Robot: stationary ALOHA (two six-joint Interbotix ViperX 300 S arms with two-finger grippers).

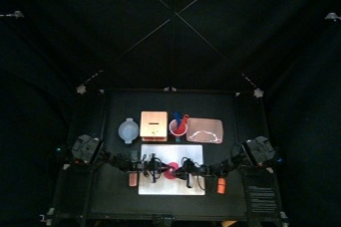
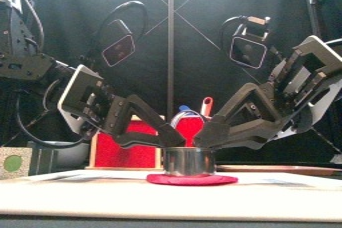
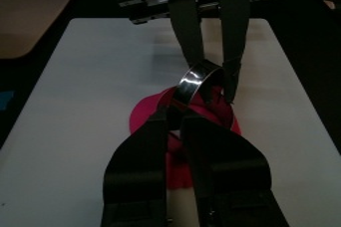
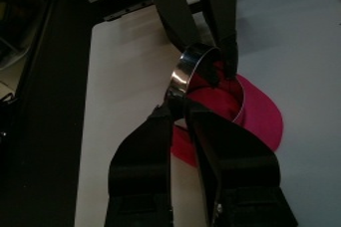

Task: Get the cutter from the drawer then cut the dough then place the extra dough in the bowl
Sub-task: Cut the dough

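The round metal cutter (image 2: 187,160) stands on the flat red dough disc (image 2: 191,180), which lies on the white cutting board (image 2: 80,180) at the table's front middle. My left gripper (image 2: 170,148) comes in from the left and is shut on the cutter's near rim (image 3: 200,80). My right gripper (image 2: 209,144) reaches in from the right and is shut on the opposite rim (image 4: 190,72). Dough (image 4: 253,116) spreads out past the cutter on all sides. From above, the two arms hide most of the cutter (image 1: 173,170).
Behind the board stand the blue-grey bowl (image 1: 130,129) at the left, the pale wooden box (image 1: 155,123) and the red cup with toy knives in the middle, and the pink tray (image 1: 206,126) at the right.
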